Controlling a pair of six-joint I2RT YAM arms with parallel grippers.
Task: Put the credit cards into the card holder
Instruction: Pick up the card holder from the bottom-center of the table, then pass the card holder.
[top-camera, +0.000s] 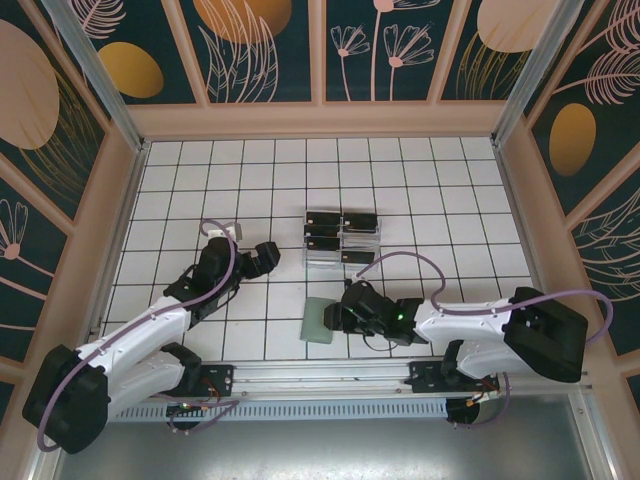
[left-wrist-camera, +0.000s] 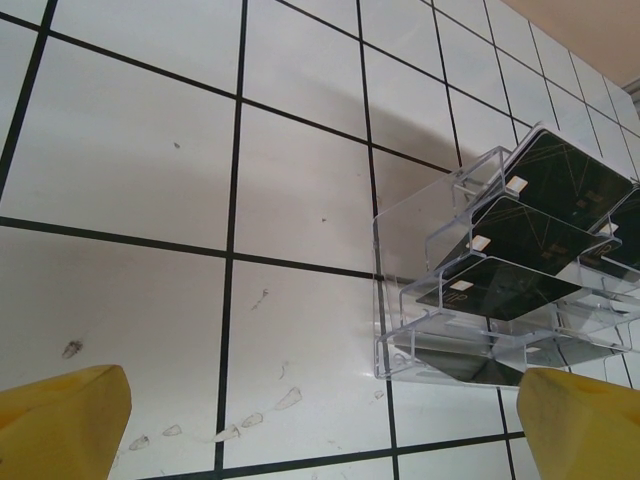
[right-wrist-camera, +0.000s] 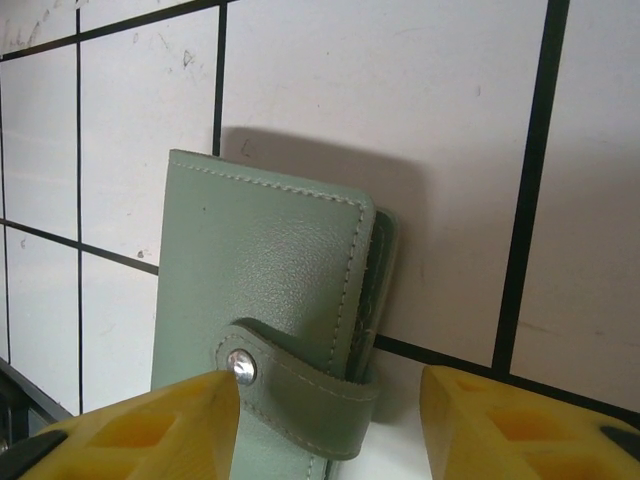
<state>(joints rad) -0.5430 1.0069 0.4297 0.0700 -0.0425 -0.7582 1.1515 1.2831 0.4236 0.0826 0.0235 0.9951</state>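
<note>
From above, the black cards (top-camera: 325, 222) sit in a clear rack (top-camera: 345, 258) in the middle of the table. The left gripper (top-camera: 268, 256) is just to the left of the rack. Its jaws are wide apart and hold nothing. The green wallet (top-camera: 318, 322), which I take to be the card holder, lies flat near the rack, on the side closer to the arms. The right gripper (top-camera: 338, 316) is down at the wallet.

In the left wrist view, the rack (left-wrist-camera: 400, 225) stands just ahead of the wide-open left gripper (left-wrist-camera: 325, 385). The cards (left-wrist-camera: 560, 175) lean in steps, one behind the other, with their top edges poking out.

In the right wrist view, the right gripper (right-wrist-camera: 328, 378) is part way open, with a finger on each side of the strap end of the wallet (right-wrist-camera: 260, 260). One finger (right-wrist-camera: 150, 425) is right at the round snap (right-wrist-camera: 240, 366), and the other is a little apart. It is not squeezing anything. The wallet is shut.

The cards look thin, stiff, light and slippery. I think it is best to pinch one by the edge that sticks out of the rack. The wallet looks soft and bendy, and it may slide. The strap by the snap looks like the place to pull.
</note>
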